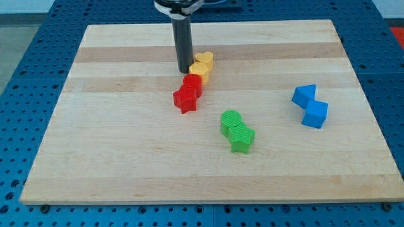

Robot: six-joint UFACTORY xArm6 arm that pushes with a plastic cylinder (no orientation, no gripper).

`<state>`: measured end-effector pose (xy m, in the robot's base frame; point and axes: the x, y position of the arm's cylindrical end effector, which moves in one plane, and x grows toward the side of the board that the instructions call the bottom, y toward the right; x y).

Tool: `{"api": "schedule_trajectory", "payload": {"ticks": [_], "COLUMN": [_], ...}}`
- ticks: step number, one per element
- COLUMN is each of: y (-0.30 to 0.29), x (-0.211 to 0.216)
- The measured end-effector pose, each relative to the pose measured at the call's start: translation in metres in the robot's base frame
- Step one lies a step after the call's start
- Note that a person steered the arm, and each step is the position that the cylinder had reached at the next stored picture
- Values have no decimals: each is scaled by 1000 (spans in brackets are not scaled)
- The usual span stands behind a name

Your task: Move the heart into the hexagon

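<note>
From the one camera view: the wooden board point(208, 113) fills the frame, and the dark rod comes straight down near the view's top centre. There is no pincer here to be released or clenched, just my tip point(184, 70), planted on the wood.

It stands just to the view's left of the yellow pair, touching or very nearly touching them. The yellow heart point(204, 58) sits at the top of that chain, the yellow hexagon point(199, 71) pressed against it just below. Then the red cylinder point(192, 84) and red star point(185, 99) run on down-left, all packed close.

So the heart looks as good as home already. If a last nudge is wanted, I'd take the rod round above the heart and press gently down-left; a shove from where it is now would likely split the pair.

Well clear of all this are the green blocks point(237, 132) and the blue blocks point(310, 106).
</note>
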<state>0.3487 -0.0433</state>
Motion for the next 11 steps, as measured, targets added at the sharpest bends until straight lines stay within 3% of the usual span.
{"api": "schedule_trajectory", "payload": {"ticks": [3,5,6,7,11], "y": [11,4,41,53,53], "x": [-9,-72,-88,-82,26]}}
